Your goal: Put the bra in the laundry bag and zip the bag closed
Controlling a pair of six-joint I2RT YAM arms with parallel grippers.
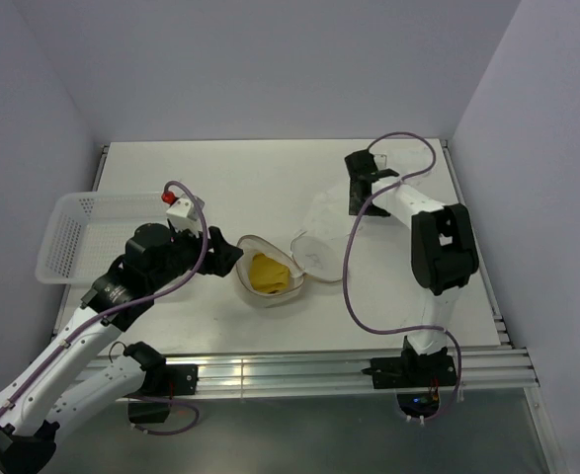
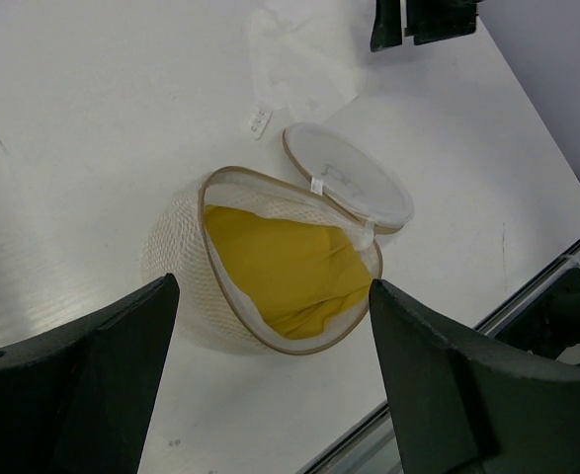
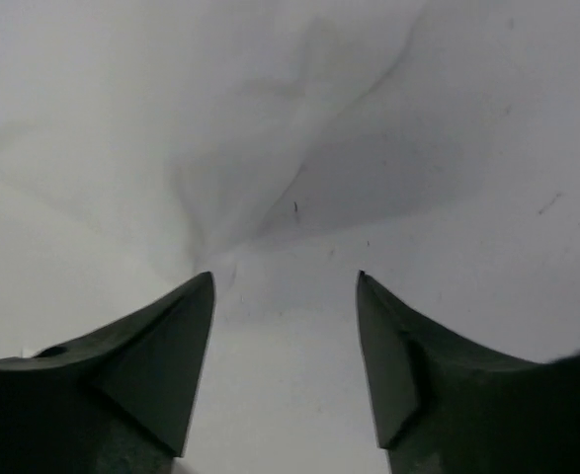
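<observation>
A: Step in hand?

B: By the look of it, the turn from loading to zipping. Bra (image 2: 285, 267) tucked inside the laundry bag (image 2: 176, 262), near the middle of the table (image 1: 220, 168). Lid (image 2: 347, 183) flipped back beside the opening, zipper rim undone.

A: Tools?

B: Left tool (image 2: 273, 291) spread wide just beside the bag, holding nothing. Right tool (image 3: 285, 281) parted too and empty, low over the thin white cloth (image 3: 270, 148), apart from the bag and beyond the lid.

A: Next?

B: Probably fold the lid over the opening, steady the bag with one tool, catch the zipper pull with the other. Pull hard to pick out from here. Soft mesh likely to slide or buckle unless pinned.
</observation>
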